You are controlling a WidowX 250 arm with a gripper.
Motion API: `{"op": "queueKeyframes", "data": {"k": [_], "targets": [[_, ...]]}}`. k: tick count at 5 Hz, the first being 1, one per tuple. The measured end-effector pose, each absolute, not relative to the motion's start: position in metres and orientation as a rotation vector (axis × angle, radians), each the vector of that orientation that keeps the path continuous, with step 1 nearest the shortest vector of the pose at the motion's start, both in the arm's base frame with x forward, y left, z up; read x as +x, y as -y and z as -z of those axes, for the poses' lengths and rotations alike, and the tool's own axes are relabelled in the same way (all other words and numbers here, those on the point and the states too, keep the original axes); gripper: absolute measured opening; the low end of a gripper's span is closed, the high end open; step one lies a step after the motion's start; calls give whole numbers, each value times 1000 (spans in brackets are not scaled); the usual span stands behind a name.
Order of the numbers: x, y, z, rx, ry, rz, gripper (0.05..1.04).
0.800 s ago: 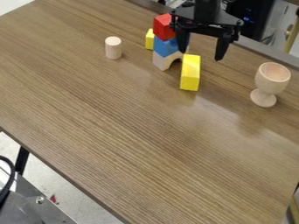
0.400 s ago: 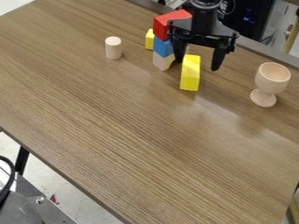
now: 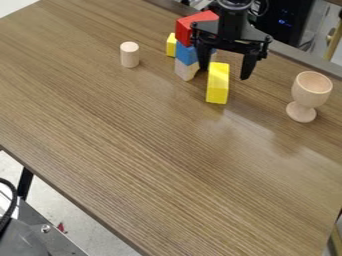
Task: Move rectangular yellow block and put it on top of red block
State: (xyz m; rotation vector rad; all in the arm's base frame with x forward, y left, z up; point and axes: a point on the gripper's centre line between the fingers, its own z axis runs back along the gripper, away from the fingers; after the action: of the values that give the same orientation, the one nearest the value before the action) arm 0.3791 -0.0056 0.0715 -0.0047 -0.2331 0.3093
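Hanging in the upper part of the frame, the black two-finger gripper [image 3: 225, 73] held nothing, fingers wide apart, near the rectangular yellow block [image 3: 217, 90].

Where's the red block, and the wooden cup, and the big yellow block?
Red block [image 3: 190, 30], camera view, its front side.
Wooden cup [image 3: 311, 93], camera view, its bowl.
Big yellow block [image 3: 218, 83], camera view, its top.
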Motion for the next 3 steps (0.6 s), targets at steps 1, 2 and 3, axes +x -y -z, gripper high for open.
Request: {"op": "queueKeyframes", "data": {"k": [1,2,3], "targets": [[380,4,-64,7,228,-309,999],[378,3,-56,12,224,-315,999],[376,4,-51,5,226,-320,999]]}}
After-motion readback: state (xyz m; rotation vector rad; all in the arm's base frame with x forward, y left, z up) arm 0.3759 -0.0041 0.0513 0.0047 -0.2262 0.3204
